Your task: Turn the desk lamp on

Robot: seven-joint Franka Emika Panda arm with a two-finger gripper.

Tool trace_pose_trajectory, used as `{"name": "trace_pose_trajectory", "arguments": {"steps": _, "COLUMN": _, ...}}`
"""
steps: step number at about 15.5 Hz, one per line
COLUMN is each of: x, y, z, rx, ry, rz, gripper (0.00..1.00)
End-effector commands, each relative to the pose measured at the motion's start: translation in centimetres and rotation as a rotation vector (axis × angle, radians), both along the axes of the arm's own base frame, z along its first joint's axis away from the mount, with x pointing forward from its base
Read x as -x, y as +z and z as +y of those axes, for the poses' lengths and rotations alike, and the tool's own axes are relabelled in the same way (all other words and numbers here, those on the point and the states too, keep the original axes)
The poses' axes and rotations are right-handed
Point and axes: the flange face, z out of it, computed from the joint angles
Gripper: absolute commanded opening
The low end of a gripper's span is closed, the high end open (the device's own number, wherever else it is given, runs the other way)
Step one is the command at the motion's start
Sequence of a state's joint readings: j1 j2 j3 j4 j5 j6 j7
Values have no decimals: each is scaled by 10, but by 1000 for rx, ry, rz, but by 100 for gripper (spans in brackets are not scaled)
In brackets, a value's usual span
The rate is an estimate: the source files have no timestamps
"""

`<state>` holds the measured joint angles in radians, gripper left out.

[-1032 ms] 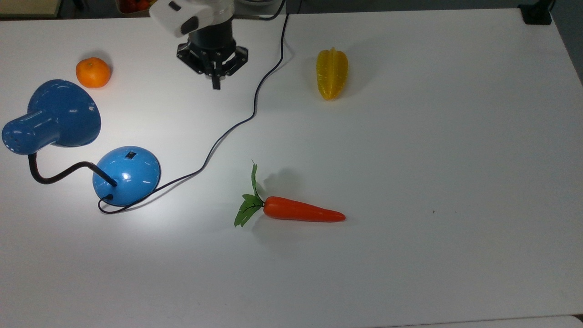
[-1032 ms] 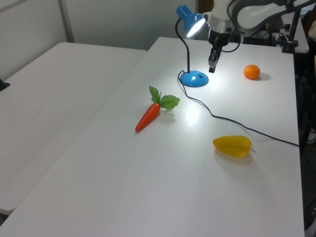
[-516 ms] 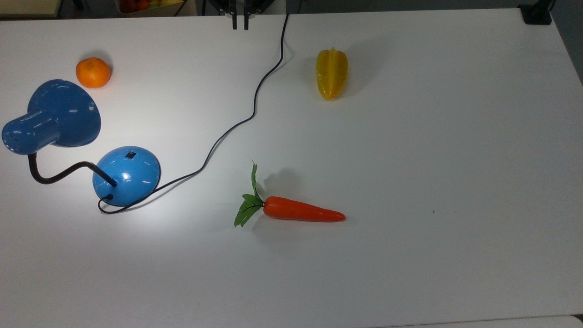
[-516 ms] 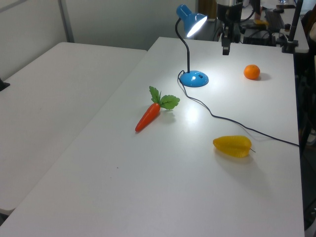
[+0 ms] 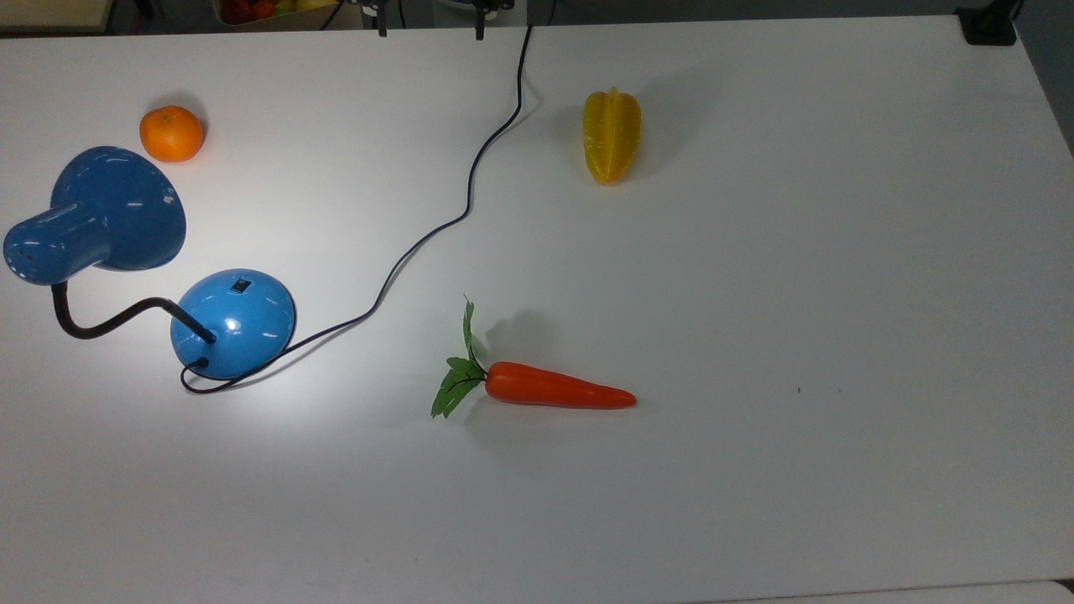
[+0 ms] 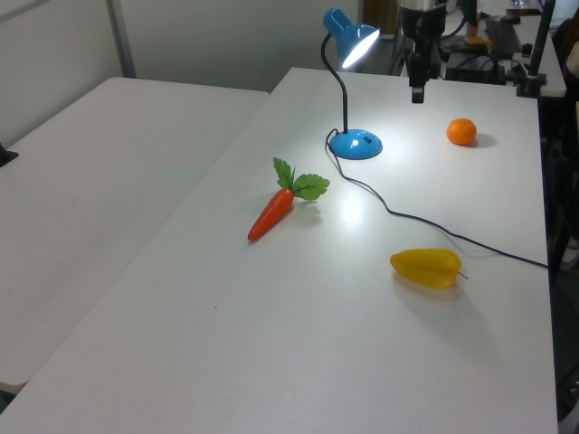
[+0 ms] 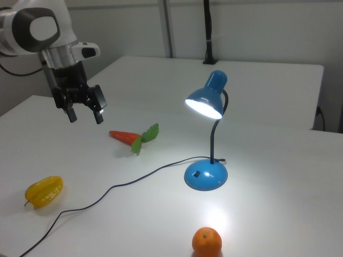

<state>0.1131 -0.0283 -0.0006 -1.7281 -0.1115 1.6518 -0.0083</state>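
Blue lamp (image 7: pixel 206 136) stands on the white table (image 5: pixel 797 252), lit: the shade (image 7: pixel 205 100) glows from inside in the right view, and a bright patch lies on the table beside the base (image 5: pixel 233 322) in the top view. Base sits near the top view's left edge, shade (image 5: pixel 101 214) above it in the picture, joined by the bent black neck (image 5: pixel 109 320). Small black switch (image 5: pixel 241 286) is on the dome of the base, on the side toward the orange (image 5: pixel 171 133). Black cord (image 5: pixel 436 226) runs from the base across the table to the far edge at the top view's upper middle.

Gripper (image 7: pixel 84 113) hangs raised above the table in the right view, at the right view's left, well apart from the lamp. Fingers (image 7: pixel 98 115) spread wide, nothing between them. In the top view the two fingertips (image 5: pixel 479 28) just show at the upper edge, near where the cord leaves the table. In the left view the gripper (image 6: pixel 418 90) is to the right of the lamp, between shade and orange (image 6: pixel 461 132).

Other items: carrot (image 5: pixel 554 392) with green leaves near the table's middle; yellow starfruit (image 5: pixel 612 135) to the top view's right of the cord. Neither touches the cord or lamp.
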Motion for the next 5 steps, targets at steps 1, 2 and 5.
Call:
{"name": "trace_pose_trajectory", "arguments": {"steps": 1, "x": 0, "y": 19, "z": -2, "rx": 10, "ry": -19, "rz": -19, "gripper": 100}}
{"name": "trace_pose_trajectory", "arguments": {"steps": 2, "x": -2, "y": 23, "z": -2, "rx": 3, "ry": -23, "rz": -26, "gripper": 100}}
{"name": "trace_pose_trajectory", "arguments": {"steps": 5, "x": -2, "y": 24, "z": -6, "rx": -1, "ry": -31, "rz": -24, "gripper": 100}}
